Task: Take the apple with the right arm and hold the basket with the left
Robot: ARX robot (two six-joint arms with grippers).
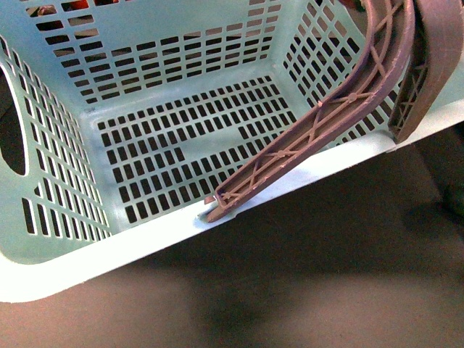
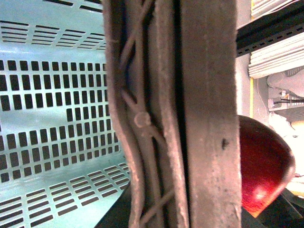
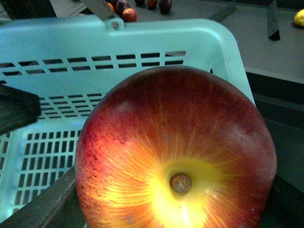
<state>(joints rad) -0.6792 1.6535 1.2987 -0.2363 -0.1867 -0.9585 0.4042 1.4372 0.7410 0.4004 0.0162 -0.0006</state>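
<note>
as the right gripper (image 3: 166, 209) clenched the apple (image 3: 175, 142) by the basket (image 3: 142, 42), likely for loading, the left gripper's state couldn't be told.

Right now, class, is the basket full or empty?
Empty: in the front view the basket has a bare slotted floor, nothing lying in it.

This looks like a robot test lab staged as a shop, not a real one: beside a pale mint-blue slotted plastic shopping basket (image 1: 181, 94), small dark red round fruits (image 3: 142, 4) lie loose on a bare dark grey tabletop (image 3: 266, 45), and a black grooved metal frame rail (image 2: 270, 29) stands nearby
</note>
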